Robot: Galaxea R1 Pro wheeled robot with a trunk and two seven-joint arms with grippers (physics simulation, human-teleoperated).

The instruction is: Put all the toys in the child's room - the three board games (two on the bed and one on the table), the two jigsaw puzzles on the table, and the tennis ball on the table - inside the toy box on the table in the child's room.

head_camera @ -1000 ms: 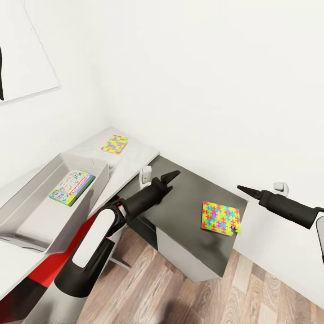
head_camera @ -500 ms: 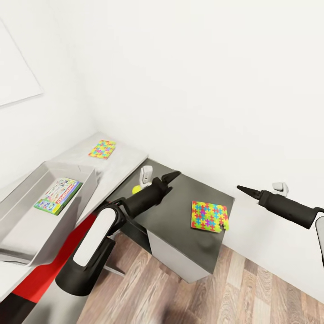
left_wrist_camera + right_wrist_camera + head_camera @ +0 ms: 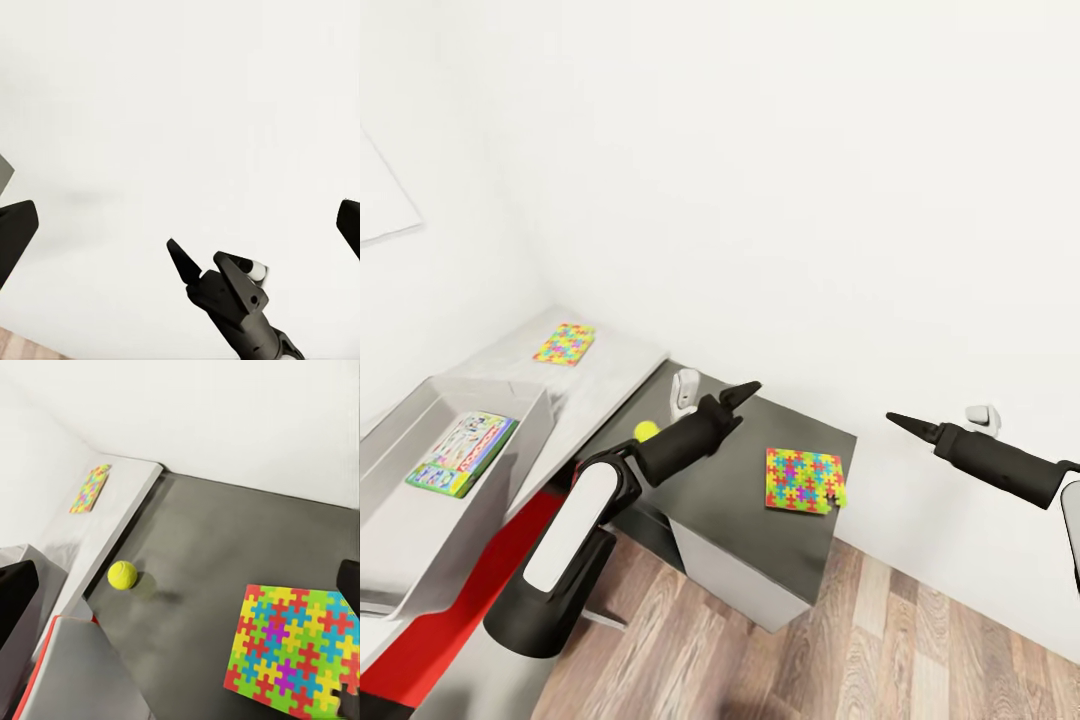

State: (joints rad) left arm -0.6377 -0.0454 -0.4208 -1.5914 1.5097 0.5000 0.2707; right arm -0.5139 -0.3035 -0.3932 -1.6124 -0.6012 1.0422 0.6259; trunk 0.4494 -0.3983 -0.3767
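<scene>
At the far left of the head view the toy box (image 3: 510, 395) stands on the light grey stretch of the table (image 3: 615, 360), and it holds one board game (image 3: 460, 455), the large green-edged printed box lying flat on its floor; so I judge one toy of six put away, and whatever else the bin may hold near its closer end is cut off by the frame. Next, beyond the box on the same grey top, lies one jigsaw puzzle (image 3: 564, 343), not yet moved. Further right, on the dark grey wing, the tennis ball (image 3: 646, 431) rests just behind the left gripper (image 3: 745, 391), whose fingers are spread wide with nothing between them. Then comes the second jigsaw puzzle (image 3: 804, 480), flat near the wing's outer edge. Rightmost, the right gripper (image 3: 896, 419) hangs in the air off the table's end, its tips spread wide apart and empty. Count: one box, one game, two puzzles, one ball; five toys remain, I reckon.
</scene>
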